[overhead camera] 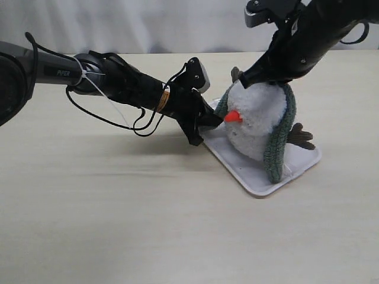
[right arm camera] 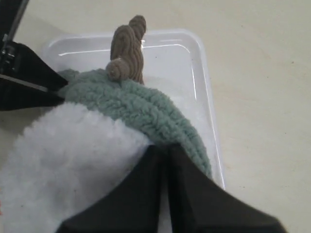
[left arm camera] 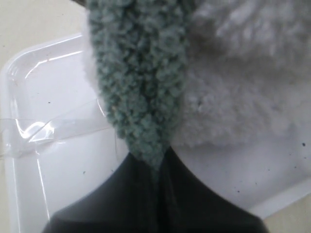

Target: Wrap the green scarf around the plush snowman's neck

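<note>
The plush snowman leans on a white tray, its orange nose pointing left. The green scarf runs from its left side, behind it, and hangs down its right side to the tray. My left gripper is low at the snowman's left, shut on one scarf end, which is pinched at the fingertips. My right gripper sits on top of the snowman, shut with its tips pinching the scarf's edge against the white plush. The neck crease is hidden.
A brown twig arm sticks out on the snowman's right; the other stands up behind the scarf. The tray's raised rim surrounds the toy. Pale tabletop lies all around. A black cable hangs under the left arm.
</note>
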